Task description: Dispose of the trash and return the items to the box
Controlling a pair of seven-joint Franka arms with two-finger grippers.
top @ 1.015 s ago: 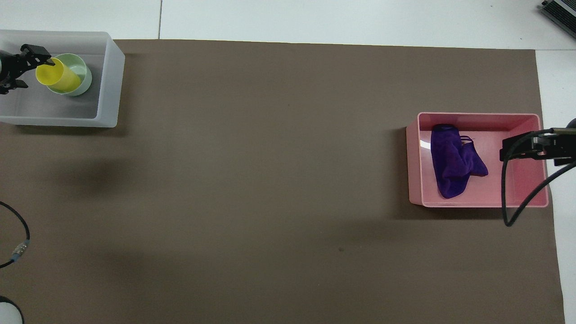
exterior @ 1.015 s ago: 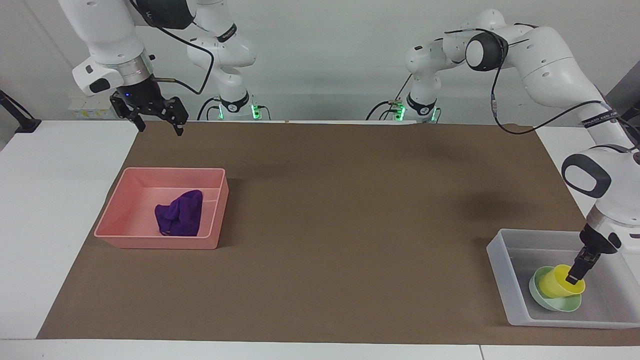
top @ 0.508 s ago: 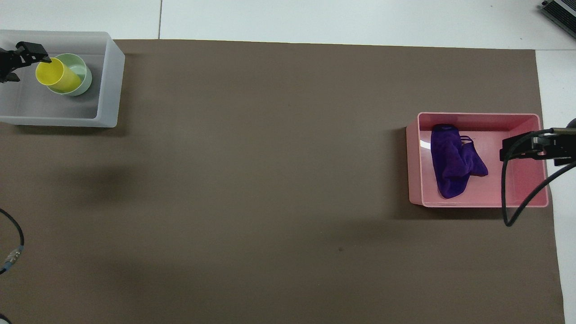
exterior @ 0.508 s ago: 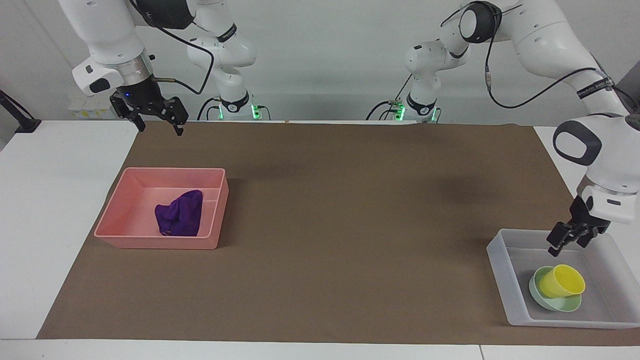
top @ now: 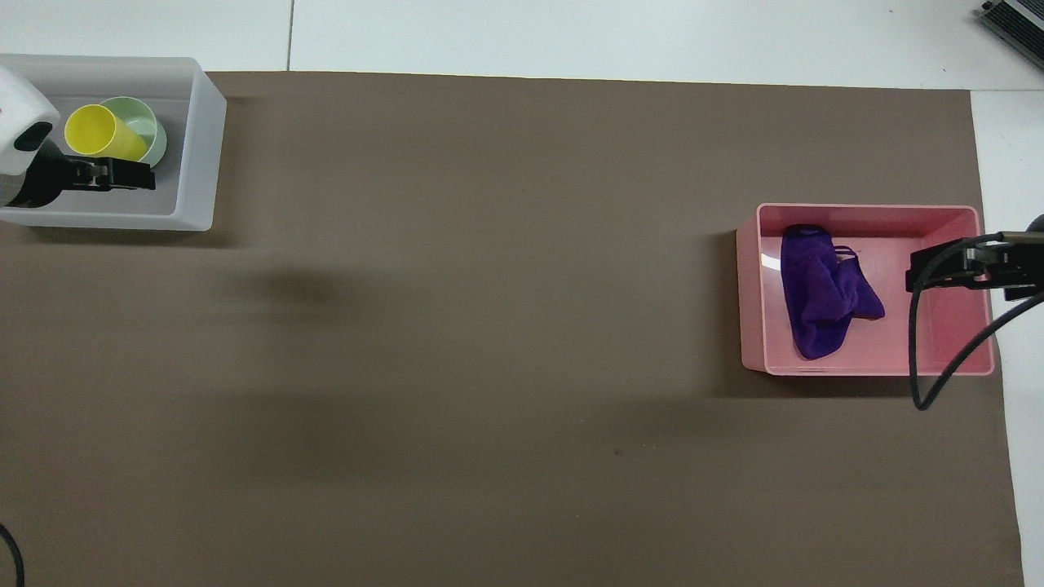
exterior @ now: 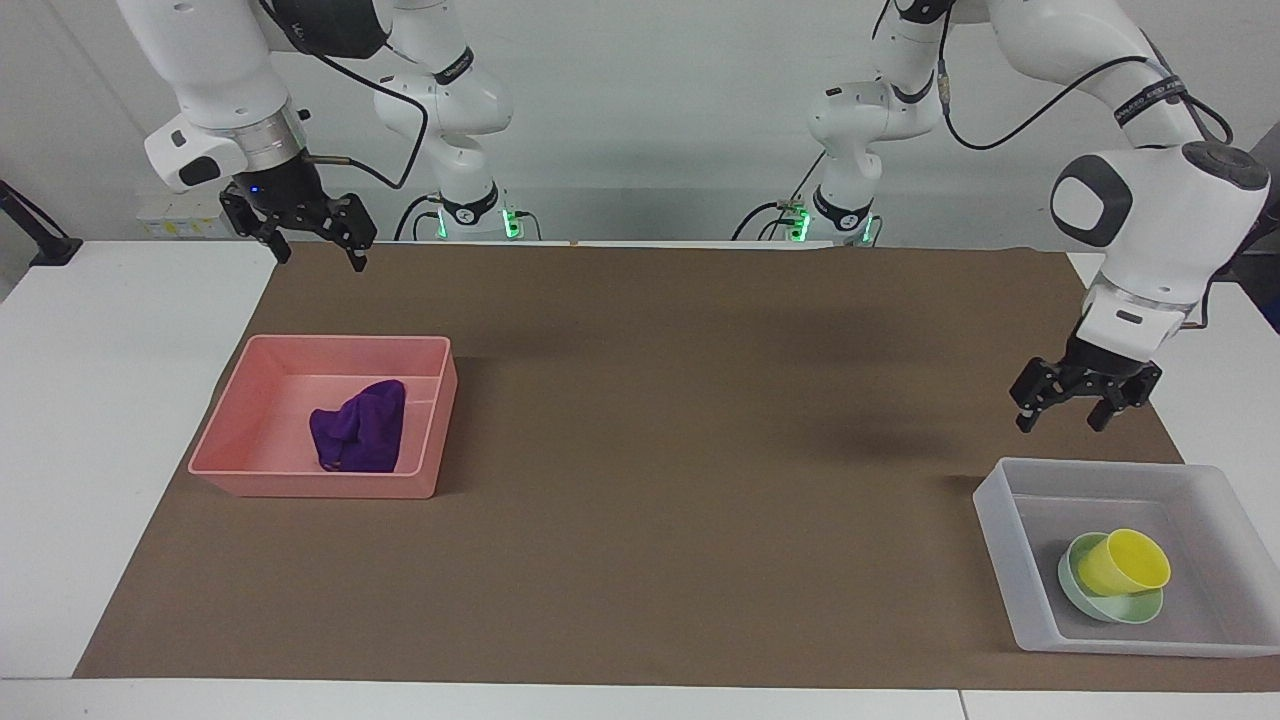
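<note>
We see the yellow cup [exterior: 1137,561] tilted in the mint-green bowl [exterior: 1105,601] inside the translucent tray [exterior: 1000,530]; both look light and rigid, best gripped at the rim. The soft purple cloth [exterior: 359,427] lies in the pink bin [exterior: 225,435]. The left tool [exterior: 1068,412] and right tool [exterior: 322,255] hang spread and empty.

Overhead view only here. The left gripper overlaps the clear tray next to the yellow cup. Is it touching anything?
Observer: No. The left gripper hangs open and empty in the air above the tray, touching nothing.
Operator: Is the cup standing upright?
Observer: No, the yellow cup leans tilted inside the green bowl.
Operator: And the right gripper, down in the pink bin?
Observer: No, it hangs high above the bin, clear of the purple cloth.
</note>
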